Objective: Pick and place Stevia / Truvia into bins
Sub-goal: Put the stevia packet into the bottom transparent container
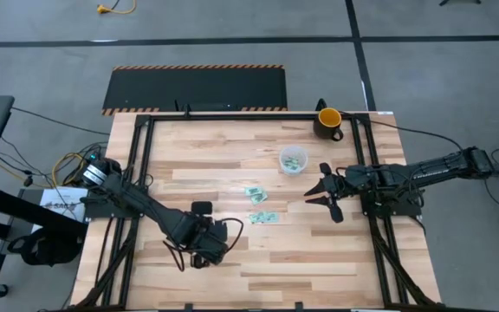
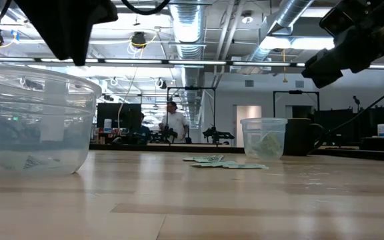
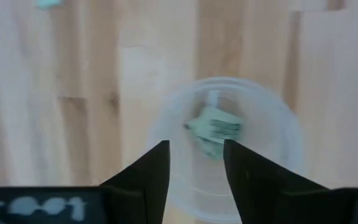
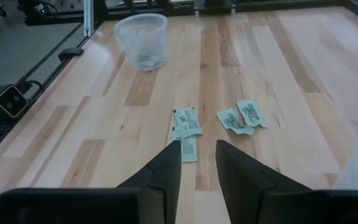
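My left gripper (image 3: 196,146) points down, open, over a clear cup (image 3: 229,149) near the table's front. A light green sachet (image 3: 213,127) shows inside the cup's rim below the fingertips, apart from them. In the high view the left gripper (image 1: 208,250) hides this cup. A second clear cup (image 1: 294,160) holding sachets stands farther back. Several sachets (image 1: 258,204) lie flat on the wood between the cups. My right gripper (image 1: 320,192) hovers open at the right, its fingers (image 4: 166,165) short of the loose sachets (image 4: 188,124).
A dark mug with a yellow inside (image 1: 328,121) stands at the far right corner, behind the second cup. In the low view the near cup (image 2: 32,120) fills the left foreground. Bare wood lies across the table's left half and near edge (image 1: 258,286).
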You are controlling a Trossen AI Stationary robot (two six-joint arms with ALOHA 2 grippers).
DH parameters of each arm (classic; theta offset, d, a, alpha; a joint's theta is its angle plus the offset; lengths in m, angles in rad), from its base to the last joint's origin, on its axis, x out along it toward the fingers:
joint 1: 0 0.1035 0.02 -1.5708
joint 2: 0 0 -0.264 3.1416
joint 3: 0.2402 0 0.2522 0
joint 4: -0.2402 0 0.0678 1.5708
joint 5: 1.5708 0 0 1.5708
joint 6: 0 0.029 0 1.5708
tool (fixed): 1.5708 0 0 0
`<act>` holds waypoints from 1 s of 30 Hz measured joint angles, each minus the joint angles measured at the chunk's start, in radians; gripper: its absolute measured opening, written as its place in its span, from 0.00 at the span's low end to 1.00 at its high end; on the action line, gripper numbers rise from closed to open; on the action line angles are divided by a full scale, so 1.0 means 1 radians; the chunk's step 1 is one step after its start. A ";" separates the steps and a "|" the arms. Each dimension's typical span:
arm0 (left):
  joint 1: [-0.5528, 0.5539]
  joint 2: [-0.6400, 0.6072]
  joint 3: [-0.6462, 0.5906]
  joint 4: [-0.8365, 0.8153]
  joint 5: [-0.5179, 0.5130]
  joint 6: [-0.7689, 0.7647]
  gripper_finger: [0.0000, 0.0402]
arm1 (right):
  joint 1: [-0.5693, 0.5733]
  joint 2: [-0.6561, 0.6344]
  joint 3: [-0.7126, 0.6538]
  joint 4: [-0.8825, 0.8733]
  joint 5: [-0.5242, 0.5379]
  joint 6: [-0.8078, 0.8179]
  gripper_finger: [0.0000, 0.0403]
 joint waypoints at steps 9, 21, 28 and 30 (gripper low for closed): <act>0.100 -0.062 0.014 -0.071 -0.290 0.251 0.36 | 0.000 0.000 0.000 0.014 0.000 0.000 0.23; 0.521 -0.203 0.015 0.286 -0.013 0.774 0.36 | -0.001 0.000 0.000 0.029 0.003 -0.009 0.23; 0.768 -0.127 0.015 0.350 0.289 0.844 0.36 | -0.001 0.000 0.000 0.030 0.014 -0.077 0.23; 0.808 -0.087 0.016 0.365 0.359 0.843 0.36 | -0.001 0.000 0.000 0.034 0.035 -0.089 0.23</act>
